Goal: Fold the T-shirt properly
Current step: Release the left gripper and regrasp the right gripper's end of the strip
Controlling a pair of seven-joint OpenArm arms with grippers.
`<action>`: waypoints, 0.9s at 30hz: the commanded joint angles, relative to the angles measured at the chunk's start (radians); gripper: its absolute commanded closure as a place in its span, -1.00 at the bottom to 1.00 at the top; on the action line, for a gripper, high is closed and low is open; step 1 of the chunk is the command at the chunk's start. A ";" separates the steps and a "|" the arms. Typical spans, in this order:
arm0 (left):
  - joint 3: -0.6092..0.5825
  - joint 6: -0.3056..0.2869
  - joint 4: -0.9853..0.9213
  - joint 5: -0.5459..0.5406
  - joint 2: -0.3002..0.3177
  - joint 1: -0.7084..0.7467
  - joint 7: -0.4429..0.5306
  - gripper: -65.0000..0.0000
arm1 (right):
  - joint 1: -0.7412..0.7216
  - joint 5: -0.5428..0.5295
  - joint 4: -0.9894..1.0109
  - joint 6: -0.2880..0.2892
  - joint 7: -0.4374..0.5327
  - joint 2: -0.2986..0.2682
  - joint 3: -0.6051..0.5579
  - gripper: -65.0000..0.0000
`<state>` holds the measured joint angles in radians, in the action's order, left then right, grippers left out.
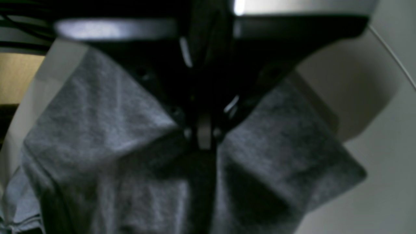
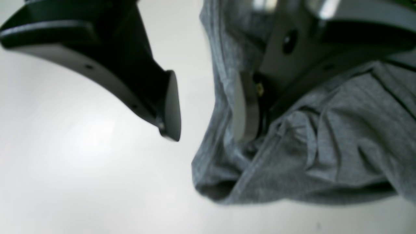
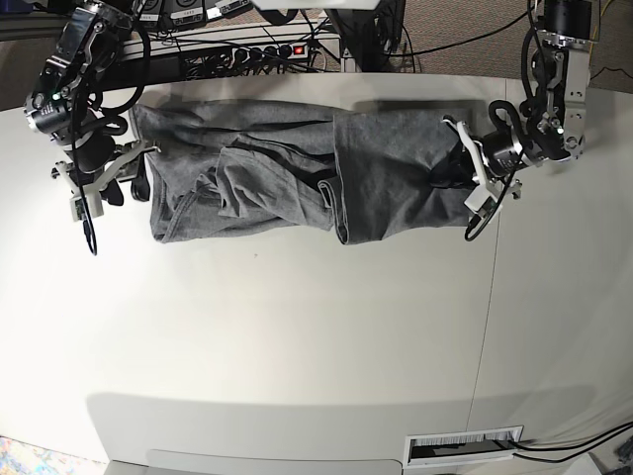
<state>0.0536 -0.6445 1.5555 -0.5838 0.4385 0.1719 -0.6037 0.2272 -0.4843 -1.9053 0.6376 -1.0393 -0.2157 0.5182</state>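
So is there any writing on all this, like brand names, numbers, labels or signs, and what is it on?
I can find no readable text in any view.
Grey T-shirt: no print or logo on the parts that show.
Two arms: no lettering that I can make out; the close views are too blurred for small marks.

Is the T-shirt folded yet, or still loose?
Not properly folded: the T-shirt lies bunched and uneven across the table, its left-hand part in the base view full of creases and loose gathers.
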 commanded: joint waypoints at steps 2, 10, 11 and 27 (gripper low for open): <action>0.001 0.015 -0.001 0.027 0.013 0.003 -0.050 1.00 | -0.008 -0.064 0.015 -0.010 0.017 -0.011 0.007 0.14; 0.001 -0.033 -0.001 0.027 0.008 0.003 -0.050 1.00 | -0.009 -0.188 0.053 -0.006 0.002 0.020 0.008 0.14; 0.001 -0.033 -0.001 0.027 0.008 0.003 -0.050 1.00 | -0.008 -0.188 0.045 -0.006 0.003 0.024 0.008 0.14; 0.001 -0.033 -0.001 0.030 0.007 0.011 -0.049 1.00 | -0.028 -0.078 0.017 -0.009 -0.050 0.022 0.007 -0.19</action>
<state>0.0544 -0.6785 1.5536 -0.5915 0.4377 0.1741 -0.6067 0.2081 -0.5449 -1.8759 0.6285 -1.1168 -0.1799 0.5209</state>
